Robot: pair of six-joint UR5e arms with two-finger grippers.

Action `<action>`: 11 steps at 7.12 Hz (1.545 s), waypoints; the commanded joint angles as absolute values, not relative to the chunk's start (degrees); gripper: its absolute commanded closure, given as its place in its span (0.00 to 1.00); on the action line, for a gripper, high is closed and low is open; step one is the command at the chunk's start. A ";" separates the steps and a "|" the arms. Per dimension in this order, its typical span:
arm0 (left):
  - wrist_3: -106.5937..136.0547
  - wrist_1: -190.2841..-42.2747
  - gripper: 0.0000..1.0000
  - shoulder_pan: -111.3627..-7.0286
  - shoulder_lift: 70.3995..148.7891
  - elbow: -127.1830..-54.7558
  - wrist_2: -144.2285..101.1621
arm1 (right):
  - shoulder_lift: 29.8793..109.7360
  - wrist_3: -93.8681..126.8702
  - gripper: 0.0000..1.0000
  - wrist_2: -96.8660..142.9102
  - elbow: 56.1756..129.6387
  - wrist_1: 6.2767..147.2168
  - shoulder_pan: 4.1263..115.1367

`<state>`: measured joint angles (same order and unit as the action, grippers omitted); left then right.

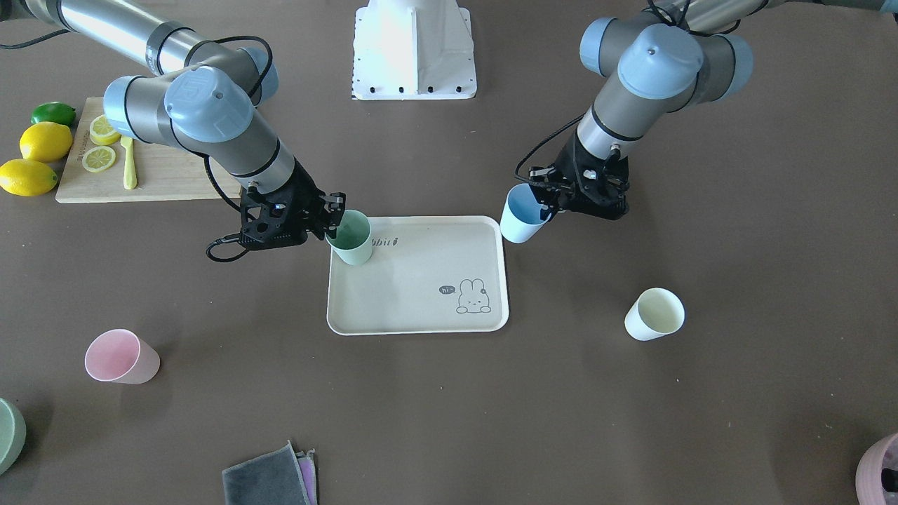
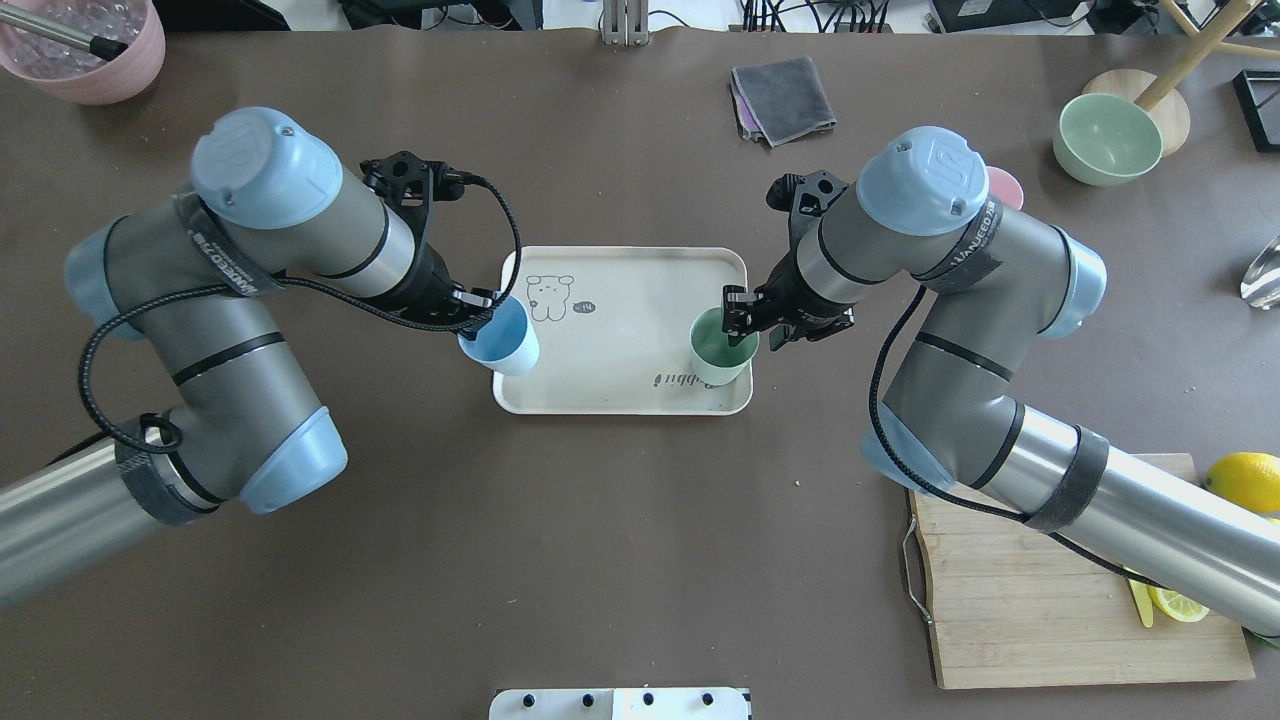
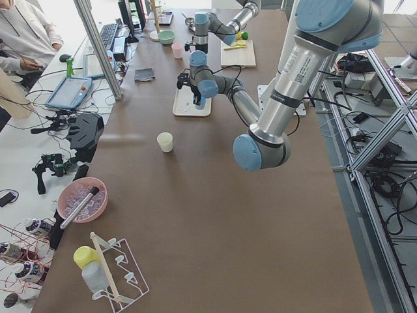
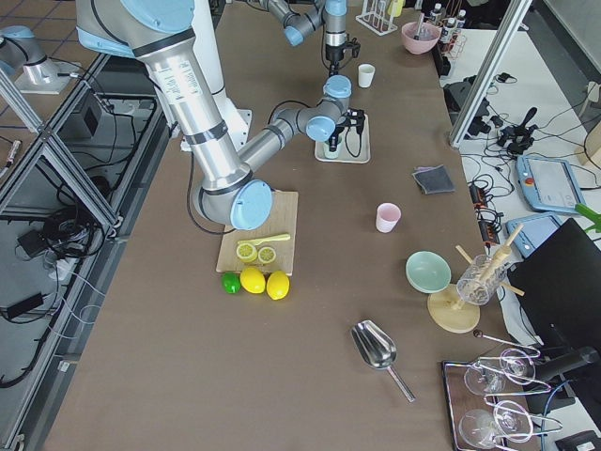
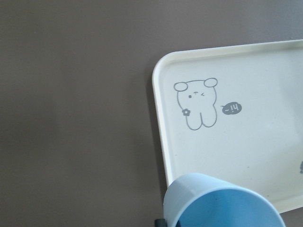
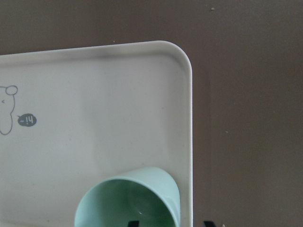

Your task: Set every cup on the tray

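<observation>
The beige tray [image 1: 421, 308] lies mid-table and also shows in the overhead view [image 2: 620, 390]. The mint green cup [image 1: 351, 238] stands on the tray's corner on my right side. My right gripper [image 1: 335, 217] is open, with one finger inside the cup's rim and one outside [image 6: 207, 223]. My left gripper [image 2: 478, 310] is shut on the rim of the light blue cup [image 2: 500, 340] and holds it tilted above the tray's opposite edge [image 5: 161, 142]. The pink cup [image 1: 123, 358] and the cream-yellow cup [image 1: 654, 314] stand on the table away from the tray.
A wooden cutting board [image 1: 168, 179] with lemon slices, lemons and a lime is near the right arm. A sage-green dish [image 2: 1105, 138], a grey cloth [image 2: 785, 95] and a pink container [image 2: 85, 50] stand along the far edge.
</observation>
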<state>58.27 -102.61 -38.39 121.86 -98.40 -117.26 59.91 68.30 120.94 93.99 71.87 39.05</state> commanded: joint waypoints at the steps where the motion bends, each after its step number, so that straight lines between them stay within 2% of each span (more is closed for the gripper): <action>1: 60.64 -102.83 1.00 -35.25 125.67 -95.37 -114.70 | 60.03 67.59 0.01 124.86 94.65 72.15 44.08; 4: 60.21 -104.23 1.00 -34.89 126.74 -91.43 -114.61 | 63.97 56.75 0.01 130.34 93.35 72.33 54.11; 5: 60.29 -109.02 1.00 -34.98 126.83 -88.71 -114.61 | 64.51 52.51 0.01 132.17 90.99 72.33 56.92; 6: 60.47 -110.03 0.86 -34.98 126.91 -87.90 -114.61 | 64.86 50.21 0.01 132.54 88.44 72.33 59.30; 7: 60.29 -110.13 0.04 -35.68 126.83 -88.33 -114.61 | 64.95 45.49 0.01 132.89 85.89 72.33 61.24; 11: 52.42 -108.90 0.03 -45.59 124.72 -93.07 -115.83 | 65.30 32.46 0.03 132.19 75.87 72.33 66.17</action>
